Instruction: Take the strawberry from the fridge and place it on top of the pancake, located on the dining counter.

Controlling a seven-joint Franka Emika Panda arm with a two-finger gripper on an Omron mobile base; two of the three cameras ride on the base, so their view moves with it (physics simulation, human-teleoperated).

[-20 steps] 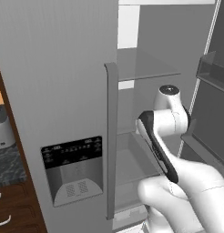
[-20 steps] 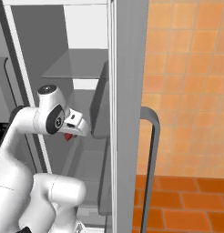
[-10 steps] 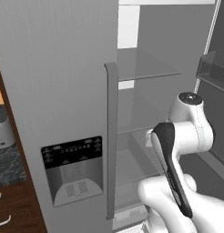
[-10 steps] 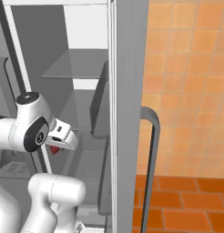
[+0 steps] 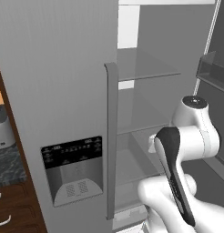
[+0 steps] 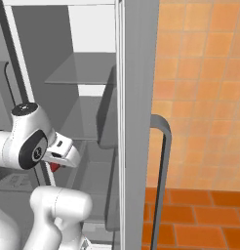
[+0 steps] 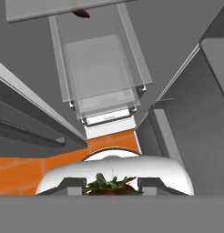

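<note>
The strawberry (image 7: 112,187) sits between the two dark fingertips in the hand view, green leaves up and red flesh below. In the right base view it shows as a red speck (image 6: 54,167) under the white hand. My gripper (image 6: 57,163) is shut on it, held in front of the fridge's (image 5: 63,68) open right half, below the middle glass shelf (image 5: 145,66). The fridge's left door is closed, with its black dispenser panel (image 5: 73,168) and long handle (image 5: 111,136). The pancake and the dining counter are out of view.
The open right fridge door with its bin (image 5: 214,73) stands close on the arm's right. Another door edge (image 6: 136,97) and handle (image 6: 163,161) flank the opening. An orange tiled wall (image 6: 205,73) lies beyond. Dark granite worktop (image 5: 7,166) and wooden drawers (image 5: 13,209) are left.
The hand has sunk and drawn back from the shelf area, carrying the strawberry. The wrist has swung right in the left base view. The jaws stay shut on the berry.
</note>
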